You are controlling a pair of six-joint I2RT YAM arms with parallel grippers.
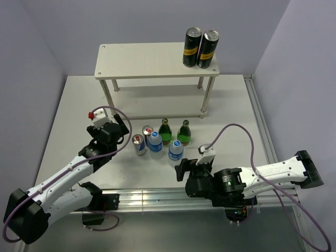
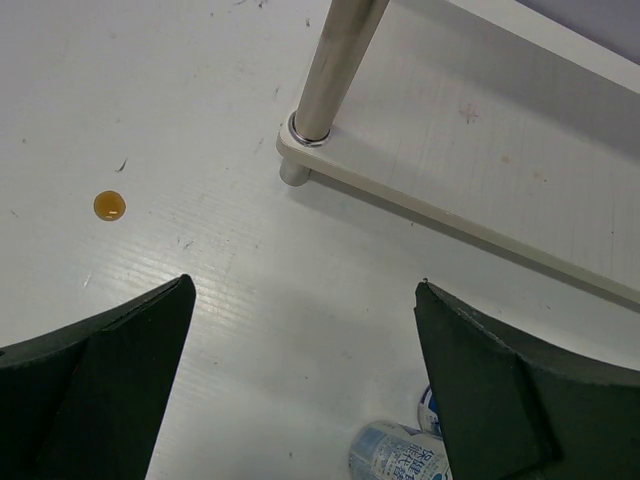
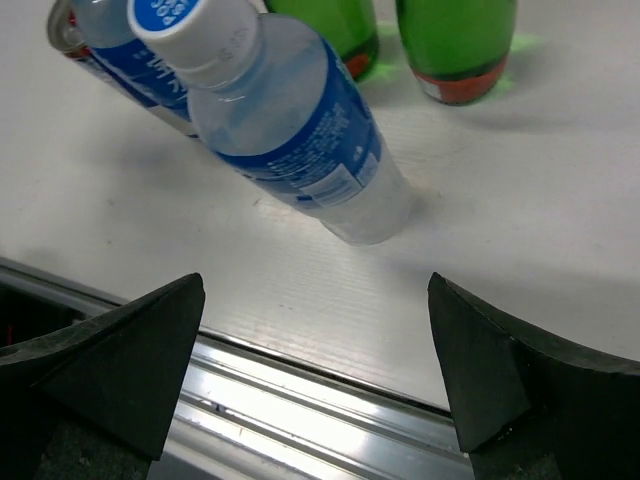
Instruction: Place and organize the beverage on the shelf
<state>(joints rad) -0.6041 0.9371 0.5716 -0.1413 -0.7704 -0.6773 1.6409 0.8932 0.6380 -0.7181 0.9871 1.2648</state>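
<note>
Right fingers (image 3: 500, 380) spread and empty, water bottle (image 3: 290, 130) just beyond them on tabletop (image 3: 530, 210); left fingers (image 2: 110, 370) likewise spread, shelf (image 2: 500, 150) just ahead.

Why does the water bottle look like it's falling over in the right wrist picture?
In the right wrist view the camera leans in close, so the water bottle only looks slanted; in the top external view it stands upright. Also in the right wrist view, the green bottles cast a green glow on the table.
</note>
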